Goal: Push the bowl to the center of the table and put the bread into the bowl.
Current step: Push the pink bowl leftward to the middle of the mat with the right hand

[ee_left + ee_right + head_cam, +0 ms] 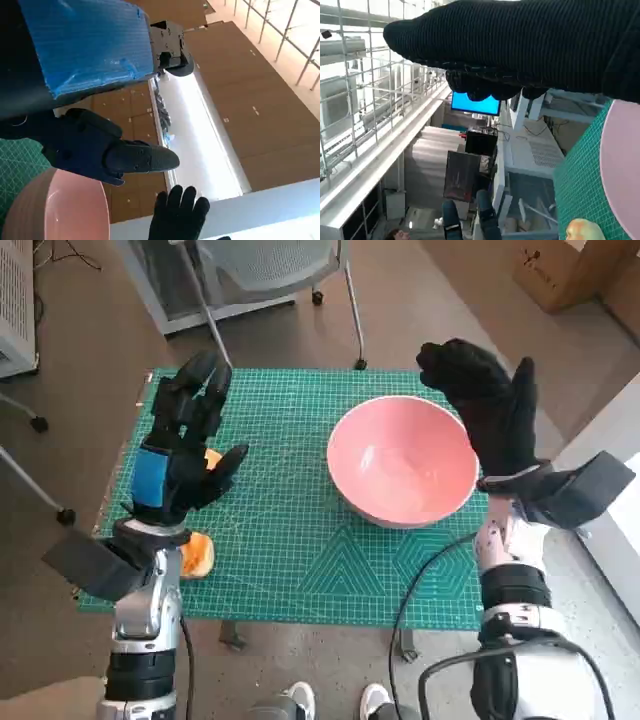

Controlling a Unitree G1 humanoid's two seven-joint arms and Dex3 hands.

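Note:
A pink bowl (402, 460) stands empty on the green cutting mat (300, 560), right of the mat's middle; its rim also shows in the left wrist view (55, 210) and the right wrist view (620, 165). The bread (197, 553) lies near the mat's left front edge, partly hidden by my left arm, and shows in the right wrist view (582, 231). My left hand (185, 445) is raised above the bread with fingers spread, holding nothing. My right hand (485, 405) is upright beside the bowl's right rim, fingers apart; contact is unclear.
An office chair (270, 270) stands behind the table. A cardboard box (565, 270) sits at the back right. A white unit (15, 300) stands at the far left. A person's shoes (335, 702) show below the table's front edge. A black cable (420, 590) hangs by my right arm.

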